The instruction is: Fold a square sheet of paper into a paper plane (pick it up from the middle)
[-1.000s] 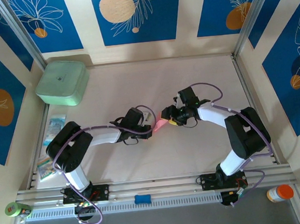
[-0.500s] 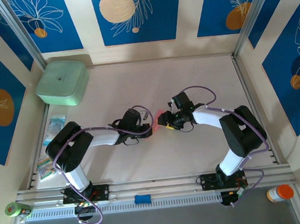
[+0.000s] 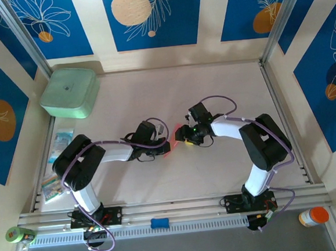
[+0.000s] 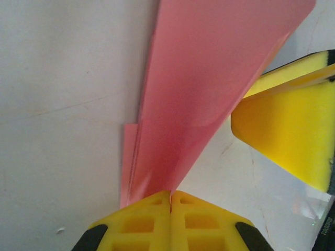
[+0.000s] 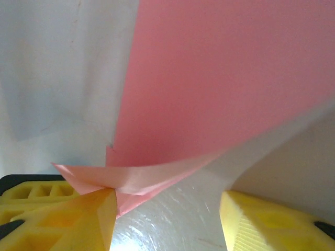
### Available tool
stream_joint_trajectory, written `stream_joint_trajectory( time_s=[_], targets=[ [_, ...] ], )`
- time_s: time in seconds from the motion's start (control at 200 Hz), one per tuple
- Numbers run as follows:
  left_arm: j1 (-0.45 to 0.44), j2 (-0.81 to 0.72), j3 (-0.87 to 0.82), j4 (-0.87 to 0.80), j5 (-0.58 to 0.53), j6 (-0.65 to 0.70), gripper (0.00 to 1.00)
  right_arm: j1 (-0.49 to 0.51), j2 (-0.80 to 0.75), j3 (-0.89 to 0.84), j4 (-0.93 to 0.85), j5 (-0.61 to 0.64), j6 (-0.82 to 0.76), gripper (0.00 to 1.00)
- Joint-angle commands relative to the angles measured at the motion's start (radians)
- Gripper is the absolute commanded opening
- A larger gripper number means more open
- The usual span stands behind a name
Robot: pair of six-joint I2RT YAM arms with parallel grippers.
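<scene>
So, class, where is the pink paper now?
Top view: the pink paper sits mid-table, pinched in the shut left claw, with the open right claw at its other side.

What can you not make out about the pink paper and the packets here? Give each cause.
1. Top external: the pink paper's fold shape, mostly covered by the left gripper and right gripper, and too small.
2. Left wrist: its far end, cut off by the top edge.
3. Right wrist: its outline, cut off at top and right.
4. Top external: the packets' print, too small.
</scene>
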Motion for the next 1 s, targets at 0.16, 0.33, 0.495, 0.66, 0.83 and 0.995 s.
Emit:
stream_joint_trajectory(
  time_s=[0.16, 0.33, 0.495, 0.66, 0.83, 0.995],
  targets=[
    [0.028, 0.036, 0.028, -0.002, 0.067, -0.093, 0.00, 0.016, 0.070, 0.053, -0.055, 0.024, -0.033, 0.55],
    [0.036, 0.043, 0.032, -0.004, 0.081, -0.108, 0.00, 0.022, 0.088, 0.064, -0.073, 0.035, -0.038, 0.55],
    [0.038, 0.045, 0.048, -0.036, 0.088, -0.090, 0.06, 0.024, 0.115, 0.087, -0.115, 0.073, -0.031, 0.54],
    [0.038, 0.047, 0.062, -0.068, 0.089, -0.062, 0.15, 0.024, 0.133, 0.096, -0.131, 0.096, -0.009, 0.51],
    [0.038, 0.049, 0.071, -0.092, 0.089, -0.041, 0.16, 0.023, 0.152, 0.108, -0.152, 0.115, 0.010, 0.48],
    [0.038, 0.055, 0.074, -0.113, 0.086, -0.025, 0.16, 0.021, 0.165, 0.115, -0.171, 0.130, 0.020, 0.45]
  ],
)
